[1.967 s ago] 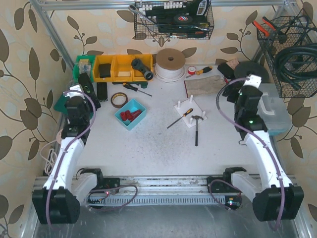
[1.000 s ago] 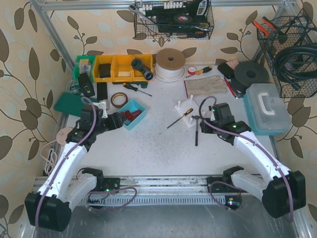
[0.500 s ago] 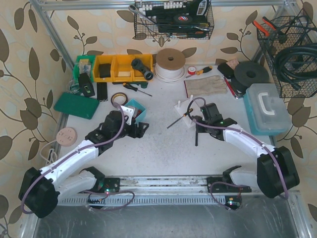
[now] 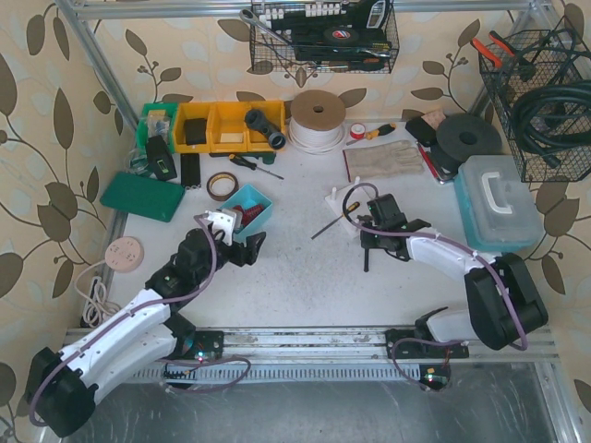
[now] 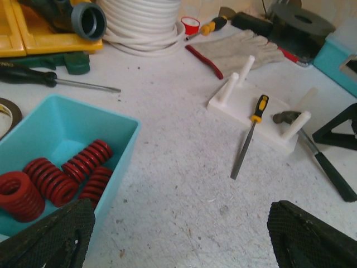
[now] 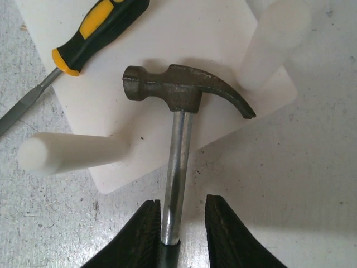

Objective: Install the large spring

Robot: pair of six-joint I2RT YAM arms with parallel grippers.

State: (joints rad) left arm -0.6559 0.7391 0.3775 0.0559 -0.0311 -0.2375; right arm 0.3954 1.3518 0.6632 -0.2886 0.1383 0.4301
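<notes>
Several red springs (image 5: 72,170) lie in a teal bin (image 5: 83,114); the fattest coil, the large spring (image 5: 19,195), is at its left end. My left gripper (image 5: 181,240) hangs open and empty just right of the bin (image 4: 261,205), well above the table. The white peg plate (image 6: 167,50) carries a hammer (image 6: 181,92) and a yellow-handled file (image 6: 100,28). My right gripper (image 6: 179,220) straddles the hammer's steel shaft with narrow jaws. Its left fingertip (image 6: 146,226) touches the shaft and a gap shows on the right side. The hammer still lies flat.
White pegs (image 6: 72,153) stand on the plate (image 4: 346,198). Behind are yellow bins (image 4: 217,125), a rope coil (image 4: 317,118), a glove (image 4: 383,159) and a screwdriver (image 4: 254,164). A blue case (image 4: 499,212) sits at the right and a green pad (image 4: 143,196) at the left.
My right arm came down to the table. My left gripper stayed open and moved across and down beside the bin. My right gripper narrowed around the hammer's shaft.
</notes>
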